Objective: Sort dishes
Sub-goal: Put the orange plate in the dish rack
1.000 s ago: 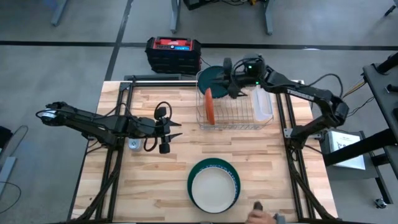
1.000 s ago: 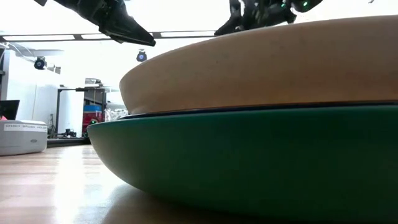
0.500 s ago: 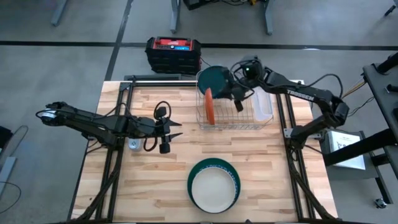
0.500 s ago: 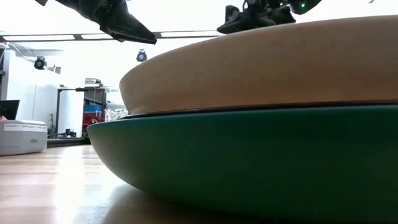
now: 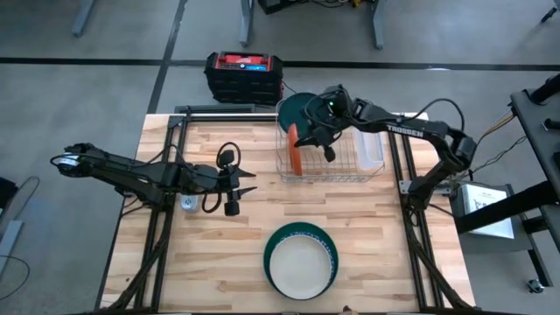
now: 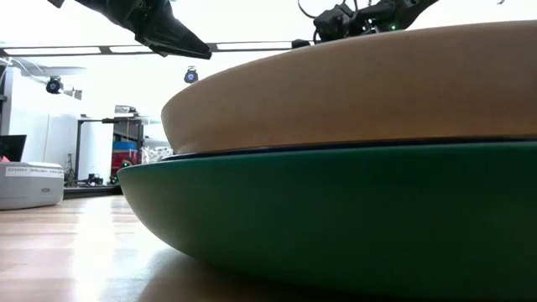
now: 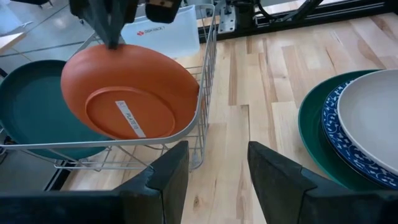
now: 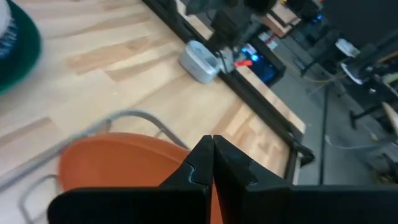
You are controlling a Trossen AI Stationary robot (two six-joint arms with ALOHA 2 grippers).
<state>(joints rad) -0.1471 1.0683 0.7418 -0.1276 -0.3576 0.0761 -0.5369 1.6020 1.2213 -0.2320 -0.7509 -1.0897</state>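
1. Fingers of my right gripper [image 5: 304, 140] are pressed together over the orange plate [image 5: 296, 150] standing on edge in the wire rack [image 5: 337, 162]; I can't tell whether they pinch its rim.
2. Left gripper [image 5: 248, 183] hangs over mid-counter [image 5: 201, 262], fingers [image 7: 163, 180] apart, holding nothing.
3. High view alone shows the stack whole: white plate [image 5: 300, 265] on a blue-patterned one inside a dark green dish [image 5: 302, 232], near the counter's front edge.
4. Left wrist and high views show a dark green plate [image 7: 31, 106] behind the orange one in the rack.
5. Low view is mostly filled by the stack's side.
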